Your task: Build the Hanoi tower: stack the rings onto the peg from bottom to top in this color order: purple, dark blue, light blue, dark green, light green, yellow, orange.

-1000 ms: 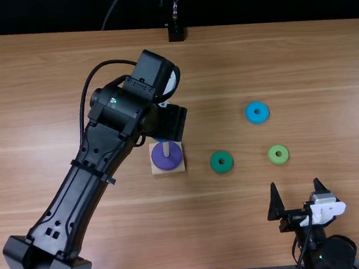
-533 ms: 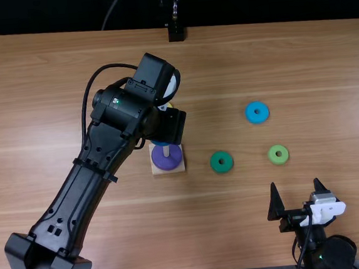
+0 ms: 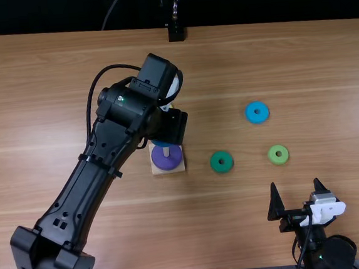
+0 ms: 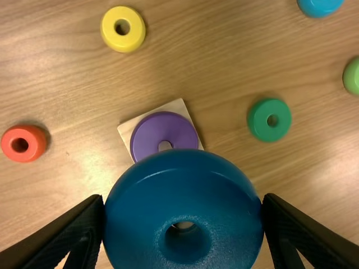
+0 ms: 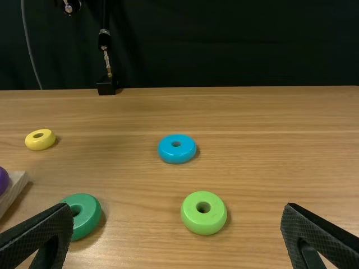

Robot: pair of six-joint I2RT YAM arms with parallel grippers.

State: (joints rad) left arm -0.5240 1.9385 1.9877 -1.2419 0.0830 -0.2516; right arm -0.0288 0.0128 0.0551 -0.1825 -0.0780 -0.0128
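My left gripper (image 3: pixel 174 125) is above the table, just beyond the peg (image 3: pixel 166 151), shut on the dark blue ring (image 3: pixel 160 144). In the left wrist view the dark blue ring (image 4: pixel 182 246) is clamped between the fingers of the left gripper (image 4: pixel 184 208), overlapping the sight of the base (image 4: pixel 183 106). The purple ring (image 3: pixel 163 163) lies around the peg on that base. Dark green (image 3: pixel 221 161), light green (image 3: pixel 278 155) and light blue (image 3: pixel 257 112) rings lie flat on the table. My right gripper (image 3: pixel 296 192) stands open near the front right; the right gripper (image 5: pixel 176 216) has nothing between its fingers.
A yellow ring (image 4: pixel 123 29) and an orange ring (image 4: pixel 23 143) lie on the table on different sides of the base. A black stand (image 3: pixel 175 31) is at the table's far edge. The left arm crosses the table's left half.
The left arm's links have shifted slightly right, while its gripper stays close to the same spot beyond the peg, still holding the dark blue ring. The right arm has kept still.
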